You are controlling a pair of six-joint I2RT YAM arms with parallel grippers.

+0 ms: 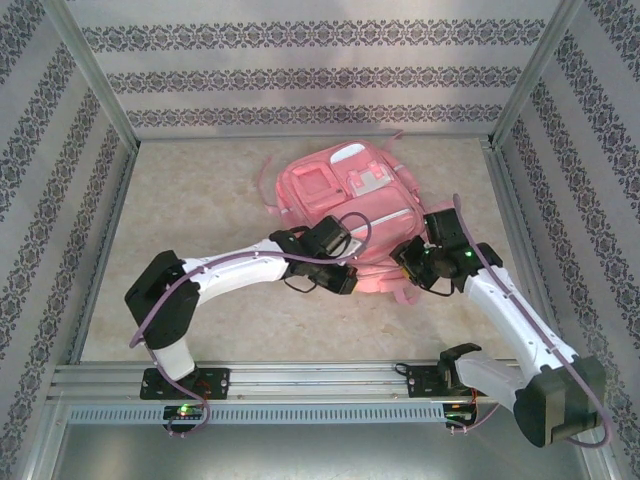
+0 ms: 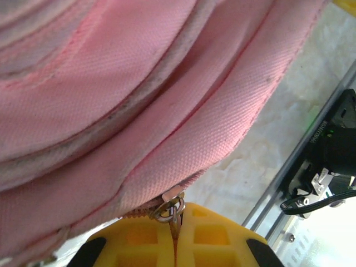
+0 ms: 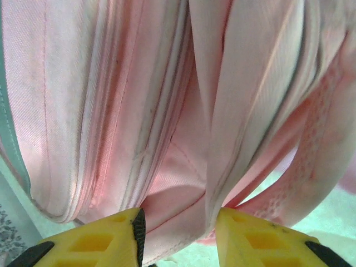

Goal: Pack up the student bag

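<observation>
The pink student bag (image 1: 350, 205) lies flat mid-table with its front pockets up. My left gripper (image 1: 345, 278) sits at the bag's near edge, shut on the metal zipper pull (image 2: 171, 209), whose tab is pinched between the yellow fingers (image 2: 139, 239). My right gripper (image 1: 412, 268) is at the bag's near right corner. Its yellow fingers (image 3: 100, 242) stand apart with a thick fold of pink bag fabric (image 3: 178, 189) loose between them. Pink bag fabric (image 2: 111, 111) rises close above the left fingers.
Patterned walls enclose the beige tabletop (image 1: 200, 200). A metal rail (image 1: 320, 380) runs along the near edge by the arm bases. A pink strap loop (image 1: 268, 185) pokes out at the bag's left.
</observation>
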